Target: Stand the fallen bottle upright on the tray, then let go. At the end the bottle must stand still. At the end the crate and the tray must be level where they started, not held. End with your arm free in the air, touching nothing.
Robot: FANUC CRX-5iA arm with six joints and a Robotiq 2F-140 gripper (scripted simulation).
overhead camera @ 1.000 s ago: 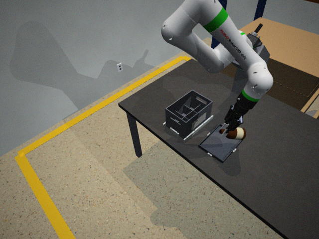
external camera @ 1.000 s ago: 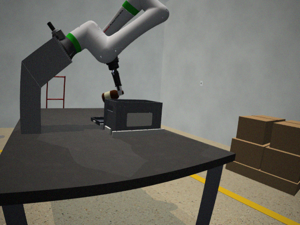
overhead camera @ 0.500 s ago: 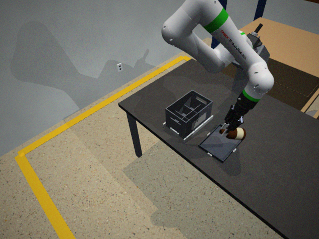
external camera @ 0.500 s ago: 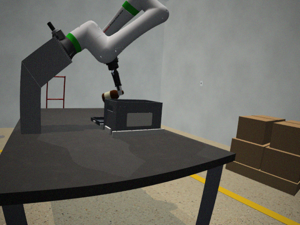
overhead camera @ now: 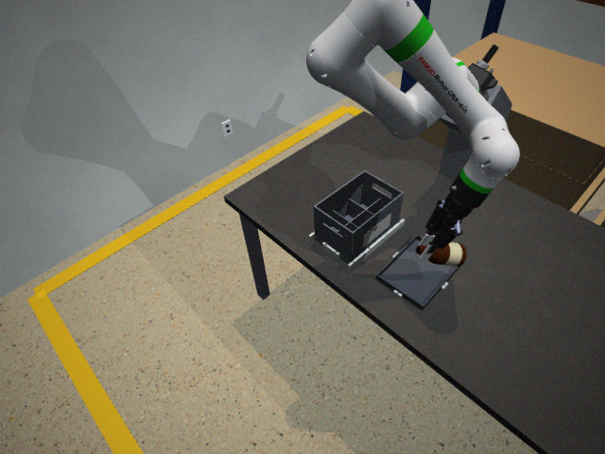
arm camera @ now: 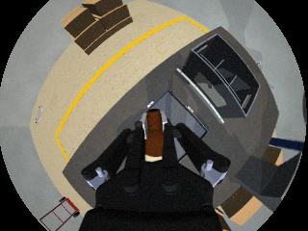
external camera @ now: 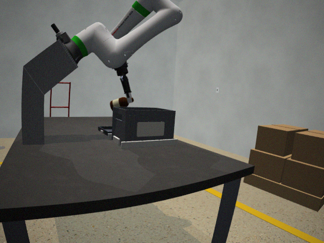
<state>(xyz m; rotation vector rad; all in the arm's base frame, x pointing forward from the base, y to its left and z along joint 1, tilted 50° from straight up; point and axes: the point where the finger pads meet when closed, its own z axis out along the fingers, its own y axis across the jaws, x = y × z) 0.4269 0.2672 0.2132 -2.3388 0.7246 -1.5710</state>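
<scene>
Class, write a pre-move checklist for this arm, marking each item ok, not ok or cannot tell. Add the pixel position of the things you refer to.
1. Hand (overhead camera: 426, 245) (external camera: 129, 98) (arm camera: 154, 117) closed on the bottle (overhead camera: 455, 253) (external camera: 119, 102) (arm camera: 154, 137) near its neck: ok
2. Bottle upright: not ok, it lies nearly sideways
3. Bottle standing on the tray (overhead camera: 407, 273) (external camera: 105, 128) (arm camera: 179, 113): not ok, held above
4. Crate (overhead camera: 334, 233) (external camera: 150, 129) (arm camera: 252, 98) level on the table: ok
5. Grip free of slipping: cannot tell

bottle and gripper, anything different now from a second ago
No visible change: the bottle still lies over on its side, held up above the tray by the shut gripper. Tray and crate look unmoved.
</scene>
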